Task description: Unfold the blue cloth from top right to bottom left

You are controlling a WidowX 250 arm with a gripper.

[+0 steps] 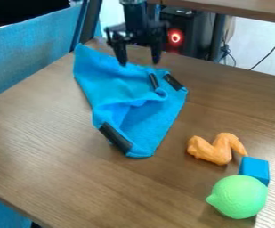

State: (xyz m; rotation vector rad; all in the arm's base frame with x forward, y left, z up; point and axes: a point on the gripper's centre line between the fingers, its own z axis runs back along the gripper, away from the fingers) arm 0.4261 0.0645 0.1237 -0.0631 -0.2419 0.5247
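Blue cloth (112,75), bunched mid-table; the risk is dragging it whole.
From where I stand, clock centred on the cloth: far corner at eleven, creased pocket just below centre, black strips (173,82) (154,81) at one to two, another dark strip (115,137) at seven. Gripper (139,63) at twelve, by the far edge, fingers spread, nothing between; its height over the cloth I can't judge. The pull should run from one towards seven. Likeliest failure: fingers take several layers near the creases, and the cloth slides bodily over the smooth table (38,142), nothing pinning it. Too shallow a bite at the corner might slip off. Orange toy (216,149), blue block (255,168) and green toy (239,197) lie towards four to five; only a stray swing should knock them, the round one rolling easiest.
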